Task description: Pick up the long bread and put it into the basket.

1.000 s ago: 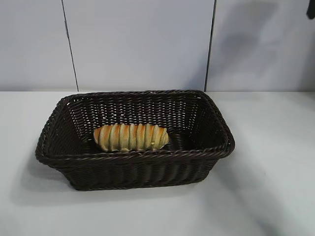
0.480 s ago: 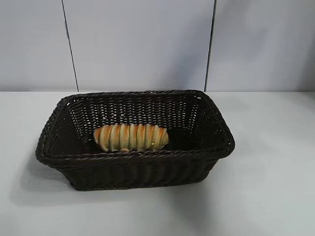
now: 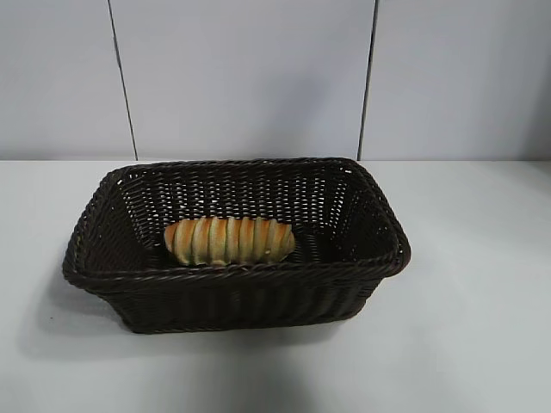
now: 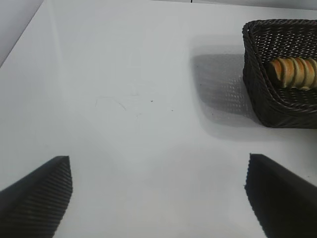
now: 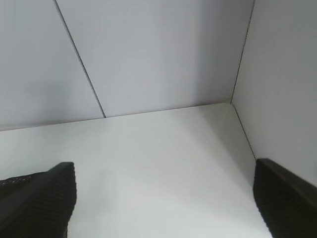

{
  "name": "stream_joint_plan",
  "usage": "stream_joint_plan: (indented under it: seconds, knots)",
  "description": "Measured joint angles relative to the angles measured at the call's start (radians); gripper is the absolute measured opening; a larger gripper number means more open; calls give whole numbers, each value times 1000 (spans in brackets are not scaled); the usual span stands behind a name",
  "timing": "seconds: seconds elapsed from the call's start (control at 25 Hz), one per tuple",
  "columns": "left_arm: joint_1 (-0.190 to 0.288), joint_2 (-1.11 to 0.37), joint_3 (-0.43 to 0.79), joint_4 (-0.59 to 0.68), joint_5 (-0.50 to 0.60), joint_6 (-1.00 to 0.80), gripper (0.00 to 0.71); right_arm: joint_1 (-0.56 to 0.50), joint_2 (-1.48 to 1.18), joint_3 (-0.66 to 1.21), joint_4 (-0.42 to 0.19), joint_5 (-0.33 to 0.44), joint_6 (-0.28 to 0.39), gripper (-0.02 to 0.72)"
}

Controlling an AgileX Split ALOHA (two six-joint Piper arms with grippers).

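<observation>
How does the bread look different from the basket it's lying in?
The long bread is golden-tan with orange-brown stripes; the basket is dark brown woven wicker. The bread is a rounded, solid loaf, the basket open and rectangular with sloping sides. The bread is much smaller and takes up only part of the basket's floor. Both lie lengthwise across the exterior view.

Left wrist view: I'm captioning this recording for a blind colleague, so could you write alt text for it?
A long bread lies inside a dark woven basket on a white table. The left pincer hangs open and empty over bare table, apart from the basket, its two dark fingers at the near edge of the view.
</observation>
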Motion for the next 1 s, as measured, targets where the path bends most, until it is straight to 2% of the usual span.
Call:
stream_joint_plan:
  seconds: [0.16, 0.6, 0.8, 1.0]
  knots:
    - [0, 0, 0, 0, 0, 0, 687, 60, -118, 86, -15, -37, 1, 695]
    - [0, 0, 0, 0, 0, 0, 687, 62, -474, 333, -50, -34, 13, 695]
    - [0, 0, 0, 0, 0, 0, 687, 62, -618, 455, -60, 16, 13, 695]
    - [0, 0, 0, 0, 0, 0, 687, 62, -648, 552, -74, 82, 18, 695]
